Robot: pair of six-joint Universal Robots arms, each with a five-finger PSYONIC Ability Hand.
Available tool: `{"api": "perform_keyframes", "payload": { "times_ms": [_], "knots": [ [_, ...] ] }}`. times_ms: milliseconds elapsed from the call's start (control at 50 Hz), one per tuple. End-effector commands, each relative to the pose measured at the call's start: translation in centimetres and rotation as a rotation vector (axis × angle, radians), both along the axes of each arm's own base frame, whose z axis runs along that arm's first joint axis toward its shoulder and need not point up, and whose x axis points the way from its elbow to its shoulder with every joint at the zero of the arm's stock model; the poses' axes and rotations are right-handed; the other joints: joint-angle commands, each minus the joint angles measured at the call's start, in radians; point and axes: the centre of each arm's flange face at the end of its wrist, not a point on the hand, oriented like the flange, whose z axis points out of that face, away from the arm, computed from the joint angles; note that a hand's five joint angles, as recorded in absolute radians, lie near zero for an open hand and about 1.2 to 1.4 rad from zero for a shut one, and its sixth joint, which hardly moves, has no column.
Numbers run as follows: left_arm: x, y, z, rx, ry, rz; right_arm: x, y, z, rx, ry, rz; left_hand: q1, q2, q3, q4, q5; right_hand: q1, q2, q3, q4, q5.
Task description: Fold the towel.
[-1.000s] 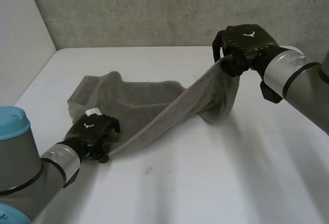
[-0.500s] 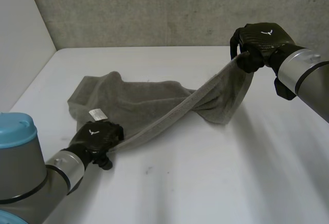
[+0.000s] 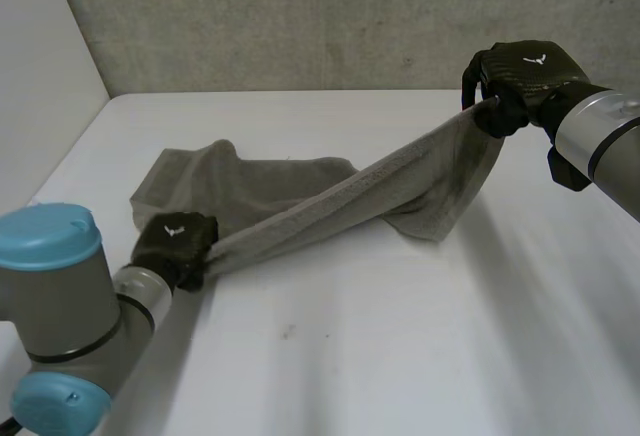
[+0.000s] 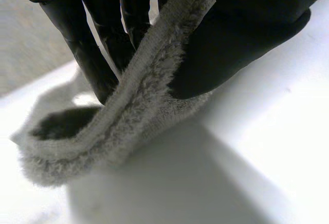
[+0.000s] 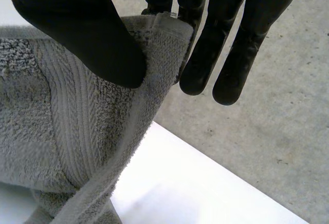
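Note:
A grey towel (image 3: 270,191) lies bunched on the white table (image 3: 400,336), one hemmed edge pulled taut between my two hands. My left hand (image 3: 172,241) sits low at the towel's near-left corner; its own view has the thumb (image 4: 241,34) and fingers (image 4: 97,44) pinching the towel's hem (image 4: 144,95). My right hand (image 3: 520,81) is raised at the far right, holding the other corner in the air. In the right wrist view the thumb (image 5: 87,34) presses the towel corner (image 5: 67,116) against the fingers (image 5: 226,44).
A grey wall (image 3: 300,16) runs along the table's far edge and a white panel (image 3: 40,86) stands at the left. Bare table surface spreads in front of the towel and to its right.
My left hand has closed on the towel's near corner and drawn slightly up and back. My right hand has carried its corner further right, stretching the edge straighter.

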Motion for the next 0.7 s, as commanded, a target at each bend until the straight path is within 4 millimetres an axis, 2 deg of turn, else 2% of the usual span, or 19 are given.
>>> {"api": "perform_keyframes", "payload": {
  "times_ms": [20, 80, 120, 220, 280, 380, 420, 440, 460, 520, 540, 560, 580, 600, 620, 640, 660, 680, 700],
  "knots": [
    [0.6, 1.3, 6.3, -0.132, 0.036, -0.01, 0.3, 2.1, -1.8, 0.06, 0.208, 0.072, 0.229, 0.209, 0.213, 0.209, 0.217, 0.027, 0.215, 0.208, 0.205, 0.24],
    [0.7, 1.9, 6.9, -0.119, 0.016, -0.026, 0.3, 3.0, -2.4, 0.082, 0.291, 0.101, 0.229, 0.209, 0.213, 0.209, 0.217, 0.027, 0.215, 0.208, 0.205, 0.24],
    [1.1, 2.6, 7.2, -0.069, -0.042, -0.051, 0.5, 4.6, -3.3, 0.105, 0.444, 0.166, 0.229, 0.209, 0.213, 0.209, 0.217, 0.027, 0.215, 0.208, 0.205, 0.24],
    [1.4, 2.9, 7.0, -0.009, -0.116, -0.071, 1.0, 6.0, -4.9, 0.182, 0.531, 0.235, 0.229, 0.209, 0.213, 0.209, 0.217, 0.027, 0.215, 0.208, 0.205, 0.24],
    [1.9, 2.7, 5.4, 0.101, -0.218, -0.082, 1.4, 6.0, -6.5, 0.237, 0.553, 0.261, 0.229, 0.209, 0.213, 0.209, 0.217, 0.027, 0.215, 0.208, 0.205, 0.24],
    [2.3, 1.0, 3.5, 0.184, -0.297, -0.082, 1.9, 5.4, -8.8, 0.284, 0.575, 0.284, 0.229, 0.209, 0.213, 0.209, 0.217, 0.027, 0.215, 0.208, 0.205, 0.24],
    [1.7, -0.7, 3.0, 0.175, -0.302, -0.089, 2.1, 4.9, -9.3, 0.289, 0.575, 0.287, 0.229, 0.209, 0.213, 0.209, 0.217, 0.027, 0.215, 0.208, 0.205, 0.24],
    [1.7, -0.7, 3.0, 0.175, -0.302, -0.089, 2.4, 4.1, -9.7, 0.276, 0.574, 0.276, 0.229, 0.209, 0.213, 0.209, 0.217, 0.027, 0.215, 0.208, 0.205, 0.24],
    [1.2, -1.9, 3.3, 0.149, -0.296, -0.088, 2.4, 4.1, -9.7, 0.276, 0.574, 0.275, 0.229, 0.209, 0.213, 0.209, 0.217, 0.027, 0.215, 0.208, 0.205, 0.24],
    [0.1, -4.8, 4.4, 0.07, -0.274, -0.082, 3.0, 1.7, -9.8, 0.207, 0.565, 0.218, 0.229, 0.209, 0.213, 0.209, 0.217, 0.027, 0.215, 0.208, 0.205, 0.24],
    [0.1, -4.8, 4.4, 0.069, -0.274, -0.082, 3.3, 0.3, -9.4, 0.146, 0.556, 0.174, 0.229, 0.209, 0.213, 0.209, 0.217, 0.027, 0.215, 0.208, 0.205, 0.24],
    [-0.4, -6.4, 5.5, 0.011, -0.256, -0.075, 3.5, -1.2, -8.2, 0.062, 0.533, 0.117, 0.229, 0.209, 0.213, 0.209, 0.217, 0.027, 0.215, 0.208, 0.205, 0.24],
    [-1.1, -8.2, 7.2, -0.07, -0.231, -0.062, 3.5, -1.2, -8.2, 0.061, 0.533, 0.117, 0.229, 0.209, 0.213, 0.209, 0.217, 0.027, 0.215, 0.208, 0.205, 0.24],
    [-1.1, -8.2, 7.2, -0.071, -0.231, -0.062, 3.8, -2.8, -6.5, -0.039, 0.49, 0.057, 0.229, 0.209, 0.213, 0.209, 0.217, 0.027, 0.215, 0.208, 0.205, 0.24],
    [-1.7, -9.8, 9.4, -0.163, -0.196, -0.051, 4.1, -4.1, -4.3, -0.148, 0.43, -0.002, 0.229, 0.209, 0.213, 0.209, 0.217, 0.027, 0.215, 0.208, 0.205, 0.24],
    [-2.5, -11.1, 12.0, -0.27, -0.155, -0.042, 4.1, -4.1, -4.3, -0.149, 0.43, -0.003, 0.229, 0.209, 0.213, 0.209, 0.217, 0.027, 0.215, 0.208, 0.205, 0.24],
    [-2.5, -11.1, 12.1, -0.271, -0.154, -0.042, 4.2, -5.0, -1.8, -0.258, 0.356, -0.054, 0.229, 0.209, 0.213, 0.209, 0.217, 0.027, 0.215, 0.208, 0.205, 0.24],
    [-3.2, -11.9, 15.2, -0.394, -0.103, -0.035, 4.2, -5.0, -1.8, -0.259, 0.355, -0.055, 0.229, 0.209, 0.213, 0.209, 0.217, 0.027, 0.215, 0.208, 0.205, 0.24],
    [-3.3, -11.9, 15.2, -0.395, -0.102, -0.035, 4.2, -5.4, 1.1, -0.369, 0.27, -0.1, 0.229, 0.209, 0.213, 0.209, 0.217, 0.027, 0.215, 0.208, 0.205, 0.24]
  ]
}}
